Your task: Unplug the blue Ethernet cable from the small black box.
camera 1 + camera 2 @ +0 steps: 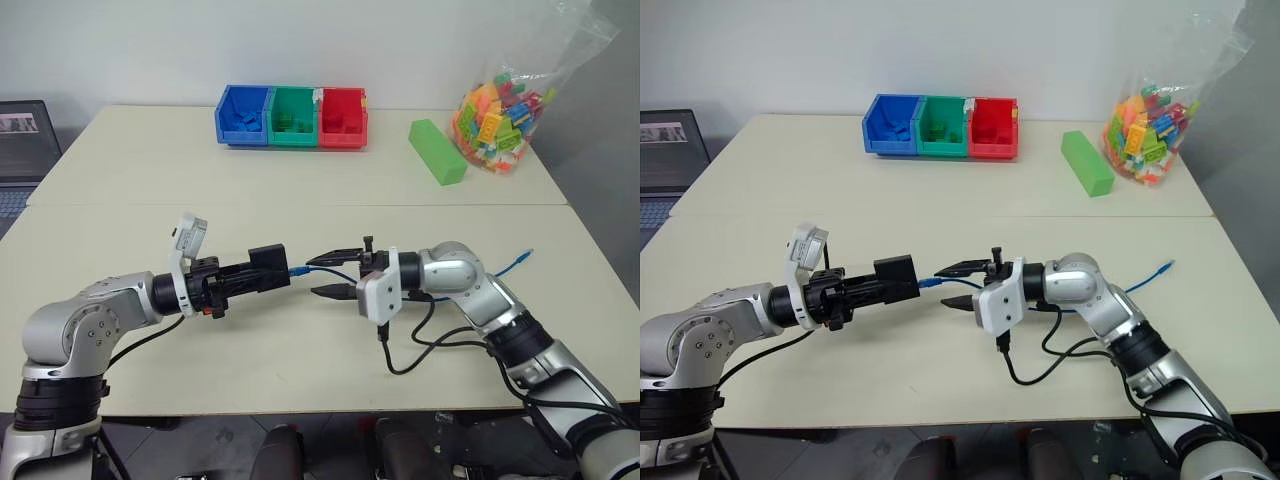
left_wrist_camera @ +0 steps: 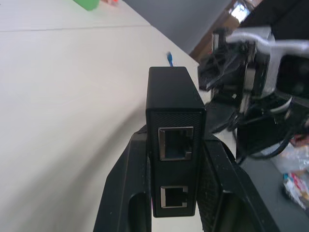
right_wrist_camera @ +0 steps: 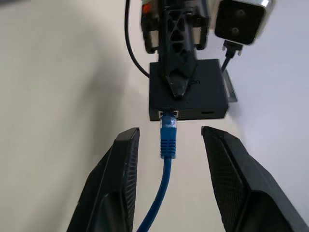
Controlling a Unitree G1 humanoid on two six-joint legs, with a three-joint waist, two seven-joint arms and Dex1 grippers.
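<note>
While the left end effector point(image 1: 268, 270) clamps the box point(image 3: 188, 91) above the surface's point(image 1: 300, 190) middle, the cable point(image 3: 168, 140) stays plugged between the right end effector's point(image 3: 169, 145) spread, empty fingers; closing off the plug could slip or drag the box loose.

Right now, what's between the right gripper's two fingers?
In the right wrist view, the blue cable runs between the open right gripper's fingers, untouched, plugged into the black box.

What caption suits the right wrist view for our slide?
Open right gripper straddles the blue cable, still plugged into the black box held by the left gripper.
</note>
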